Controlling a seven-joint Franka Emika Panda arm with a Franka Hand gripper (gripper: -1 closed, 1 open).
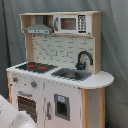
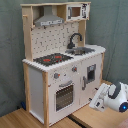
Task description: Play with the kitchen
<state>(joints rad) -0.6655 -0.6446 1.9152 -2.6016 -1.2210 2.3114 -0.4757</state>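
We log the kitchen (image 1: 57, 75) standing upright against a grey curtain (image 1: 112, 45) in both exterior views, its base on a pale wooden floor (image 2: 15, 119) in the second exterior view.

Top shelf: grey hood (image 2: 49, 20) toward the second exterior view's left, a toy microwave (image 2: 76, 11) toward the second exterior view's right. In the first exterior view the same order holds, hood (image 1: 38, 29) left, microwave (image 1: 72, 23) right.

Back panel: pale, dotted with small printed marks in the second exterior view; in the first exterior view it reads as a brick pattern.

Counter: black hob with red rings (image 1: 36, 66) at the first exterior view's left, sink (image 1: 71, 74) beside it, curved black faucet (image 1: 83, 59) rising at the sink's far edge. A rounded counter end juts out at the first exterior view's right.

Front: knobs under the hob, the oven door (image 2: 64, 95) with a horizontal handle closed, a second door with a dark panel (image 1: 61, 106) under the sink, also closed.

The arm (image 2: 111, 98), white with black joints and a blue light, sits low at the second exterior view's right, apart from the kitchen front. A white piece of it shows at the first exterior view's lower left corner (image 1: 11, 116). The gripper stands open and has hold of nothing.
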